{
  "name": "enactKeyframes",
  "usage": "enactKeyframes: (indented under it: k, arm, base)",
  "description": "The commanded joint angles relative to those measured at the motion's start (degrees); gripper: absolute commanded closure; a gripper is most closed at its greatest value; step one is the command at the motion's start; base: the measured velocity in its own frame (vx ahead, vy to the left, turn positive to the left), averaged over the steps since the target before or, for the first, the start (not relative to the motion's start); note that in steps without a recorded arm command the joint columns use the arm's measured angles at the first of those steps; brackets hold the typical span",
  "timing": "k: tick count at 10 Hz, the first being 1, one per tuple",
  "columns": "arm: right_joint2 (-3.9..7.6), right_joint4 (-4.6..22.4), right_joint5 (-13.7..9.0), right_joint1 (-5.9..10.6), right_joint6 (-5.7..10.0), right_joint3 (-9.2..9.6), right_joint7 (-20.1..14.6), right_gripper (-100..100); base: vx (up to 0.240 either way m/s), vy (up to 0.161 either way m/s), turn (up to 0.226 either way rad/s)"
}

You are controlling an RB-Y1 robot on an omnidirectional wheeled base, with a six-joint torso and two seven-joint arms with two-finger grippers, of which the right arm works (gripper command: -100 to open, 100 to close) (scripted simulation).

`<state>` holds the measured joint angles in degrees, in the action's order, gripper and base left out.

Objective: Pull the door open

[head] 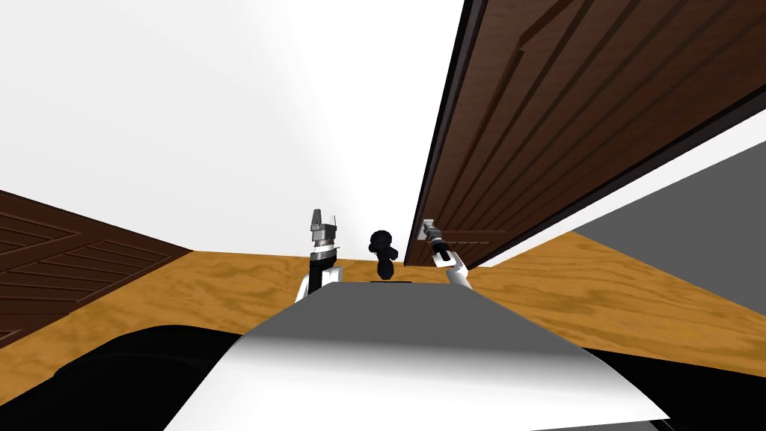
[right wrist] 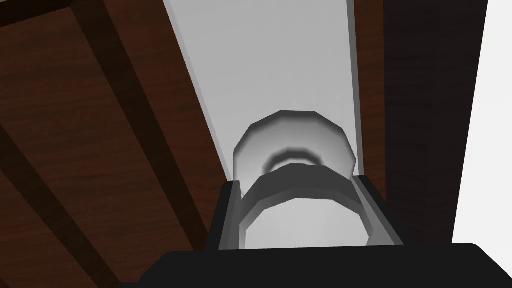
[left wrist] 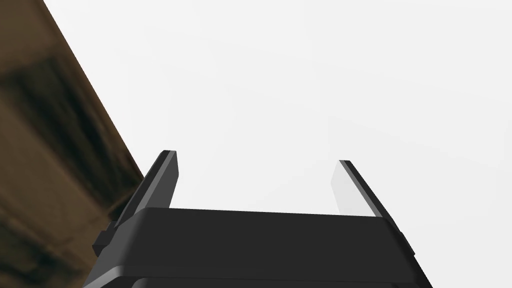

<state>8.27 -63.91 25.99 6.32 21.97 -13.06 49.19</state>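
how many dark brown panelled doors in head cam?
2. One dark brown panelled door stands right of me, my right hand shut on its rounded grey knob; the other door lies at the far left edge. More may be hidden.

Door cut off by head view's top and right edges. Knob near end hidden behind right jaws' dark block. Blurred brown surface beside left jaws, cannot tell what.
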Motion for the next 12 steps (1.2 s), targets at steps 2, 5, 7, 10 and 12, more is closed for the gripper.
enactKeyframes:
  k: [2, 5, 7, 10, 12]
  arm:
    - [0.00, 0.63, -1.95, 0.01, 0.06, 0.53, -3.89, 100]
    - [0.32, 1.54, -4.61, 0.36, 0.25, 0.64, -8.54, 100]
    - [0.45, 1.90, -5.69, 0.53, 0.33, 0.68, -10.83, 100]
    - [0.71, 2.61, -7.84, 0.86, 0.49, 0.77, -14.92, 100]
    - [0.85, 2.98, -8.96, 1.03, 0.58, 0.82, -17.02, 100]
  base:
    - [-0.055, -0.027, 0.081]
    - [-0.068, -0.023, 0.094]
    - [-0.042, -0.019, 0.054]
    - [-0.044, -0.029, 0.079]
    - [-0.057, -0.021, 0.071]
